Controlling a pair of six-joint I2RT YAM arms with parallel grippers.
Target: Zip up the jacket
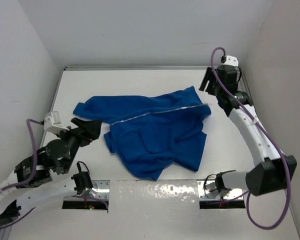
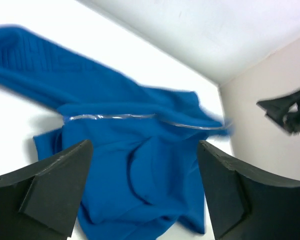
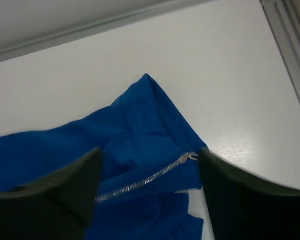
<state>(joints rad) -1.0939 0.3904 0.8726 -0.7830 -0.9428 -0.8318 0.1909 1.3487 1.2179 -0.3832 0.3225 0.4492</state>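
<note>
I saw white walls boxing in the table, and a purple cable looped off the left arm. The jacket lay crumpled mid-table, its zipper running left to right. The left gripper sat just off the jacket's left edge, fingers wide apart, holding nothing. The right gripper hovered above the zipper's right end, fingers apart, touching nothing.

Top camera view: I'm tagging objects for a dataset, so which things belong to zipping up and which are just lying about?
Job: bright blue fabric jacket; its silver-white zipper; left gripper; right gripper, both open.
Just there: white flat table; white enclosure walls.
</note>
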